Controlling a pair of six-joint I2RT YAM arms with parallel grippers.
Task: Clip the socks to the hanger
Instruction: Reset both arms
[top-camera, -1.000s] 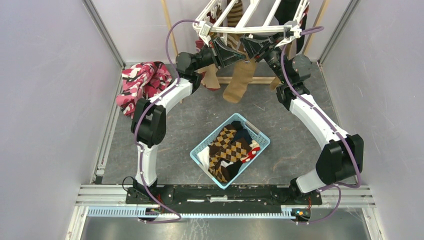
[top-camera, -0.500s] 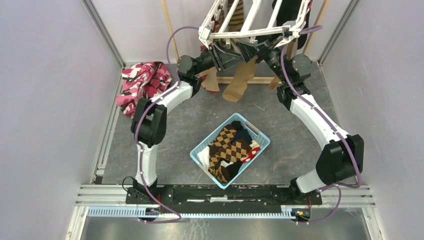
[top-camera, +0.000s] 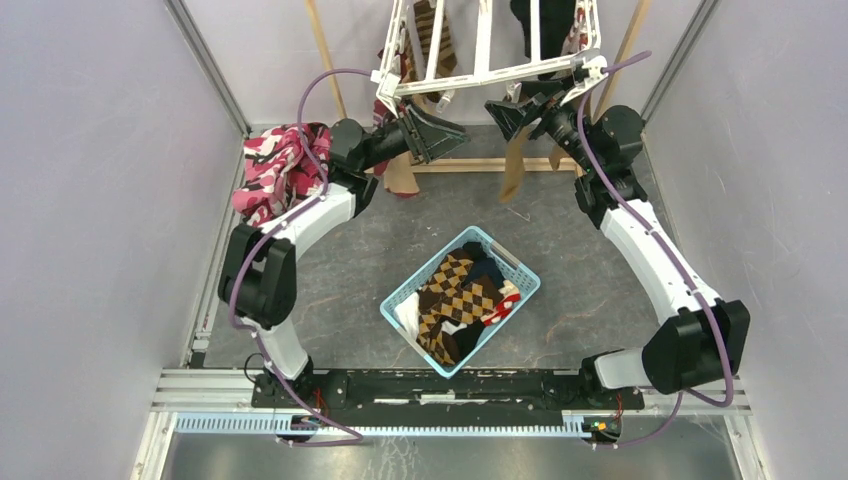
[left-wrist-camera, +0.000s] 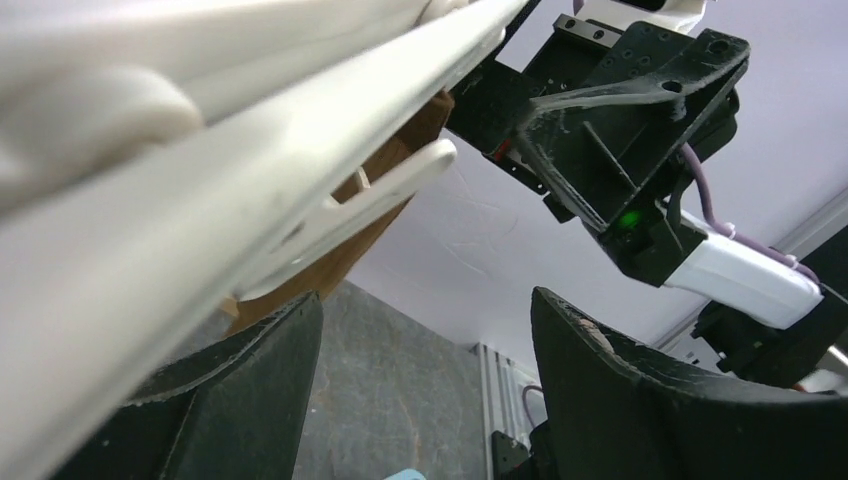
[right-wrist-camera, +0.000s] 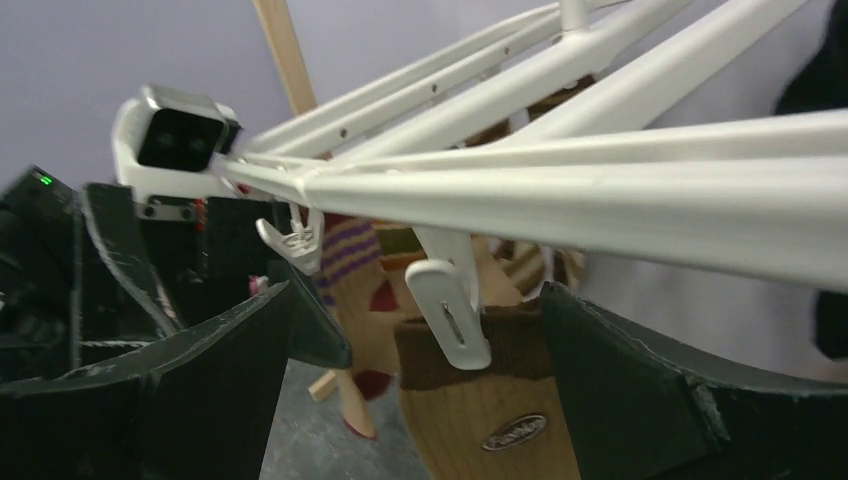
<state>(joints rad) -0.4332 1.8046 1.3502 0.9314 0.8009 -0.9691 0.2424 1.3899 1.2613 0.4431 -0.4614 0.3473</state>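
The white hanger (top-camera: 480, 70) hangs at the back, its bars (right-wrist-camera: 560, 170) close over both wrist cameras. A tan sock (right-wrist-camera: 500, 420) with a brown cuff hangs from a white clip (right-wrist-camera: 450, 310) between the wide-open jaws of my right gripper (right-wrist-camera: 415, 300), and neither finger touches it. From above, that sock (top-camera: 515, 165) dangles beside the right gripper (top-camera: 508, 112). My left gripper (top-camera: 442, 135) stands open and empty under the hanger's bar (left-wrist-camera: 250, 170), next to another clip (left-wrist-camera: 385, 190). More socks (top-camera: 455, 300) lie in the basket.
A light blue basket (top-camera: 425, 266) sits mid-floor. A pink, red and black cloth (top-camera: 280, 165) lies at the left. A thin wooden frame (top-camera: 320, 50) stands behind the hanger. More socks, one purple-striped (right-wrist-camera: 350, 260), hang further back. Grey walls close both sides.
Both grippers have opened and drawn apart, the left arm swinging left and the right arm right. The tan sock now hangs from its clip alone. The hanger has come forward.
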